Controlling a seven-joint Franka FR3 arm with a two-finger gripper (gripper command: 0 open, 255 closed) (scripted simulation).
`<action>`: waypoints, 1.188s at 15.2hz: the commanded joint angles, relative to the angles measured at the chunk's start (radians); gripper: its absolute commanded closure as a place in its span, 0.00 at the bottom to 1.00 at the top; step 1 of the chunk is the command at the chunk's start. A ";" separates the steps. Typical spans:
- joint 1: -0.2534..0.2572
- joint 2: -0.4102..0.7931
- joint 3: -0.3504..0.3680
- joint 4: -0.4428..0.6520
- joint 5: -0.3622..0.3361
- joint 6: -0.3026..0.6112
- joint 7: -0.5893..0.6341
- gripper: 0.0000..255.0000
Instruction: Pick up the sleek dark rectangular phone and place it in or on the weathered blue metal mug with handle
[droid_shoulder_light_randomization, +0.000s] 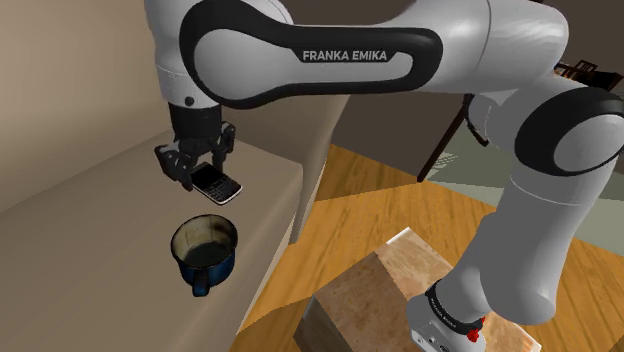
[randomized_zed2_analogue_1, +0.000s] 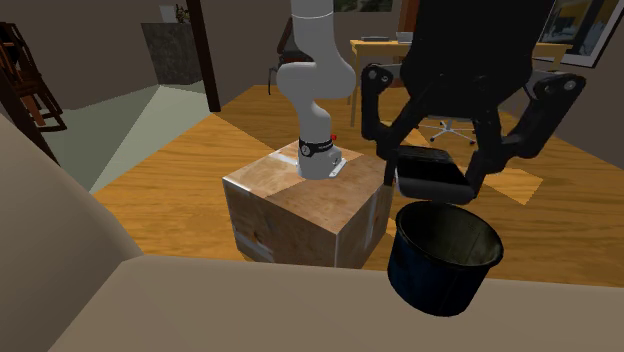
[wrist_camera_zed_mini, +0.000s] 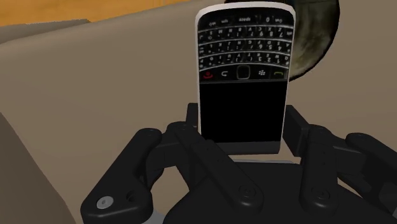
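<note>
- There's your gripper (wrist_camera_zed_mini: 242, 130), and the jaws are clamped on the phone (wrist_camera_zed_mini: 242, 70), with the black fingers (wrist_camera_zed_mini: 298, 130) pressed one to each long edge at the screen end.
- Here's what you lose in the wrist view. The phone covers most of the mug (wrist_camera_zed_mini: 318, 38), leaving a curved slice of stained inner wall beside the keypad end.
- In the second exterior view the gripper looms large and its upper part is cut off by the picture's top edge. The phone reads as a dark slab there, and you cannot make out keys or screen.
- The dark blue mug's handle (droid_shoulder_light_randomization: 197, 283) shows in the shoulder view, turned toward the camera. In the second exterior view you cannot pick it out.
- The arm (droid_shoulder_light_randomization: 330, 50) spreads across the shoulder view's upper half and hides what lies behind it.
- Where's the phone? It's in the air, off the beige surface (droid_shoulder_light_randomization: 90, 230). In the second exterior view it sits just above the mug's rim, apart from it.
- The long axis runs straight out from the palm, in line with the fingers. The keypad end is farthest out, the screen end is in the grip, and the face is turned to the wrist camera.
- In the shoulder view that axis slants down toward the view's right, keypad end lowest, face turned upward.
</note>
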 joint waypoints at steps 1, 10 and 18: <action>0.023 -0.015 0.014 -0.029 0.002 0.012 0.040 1.00; 0.069 -0.024 0.039 -0.110 -0.004 0.081 0.122 1.00; 0.067 -0.008 0.034 -0.197 -0.014 0.182 0.131 1.00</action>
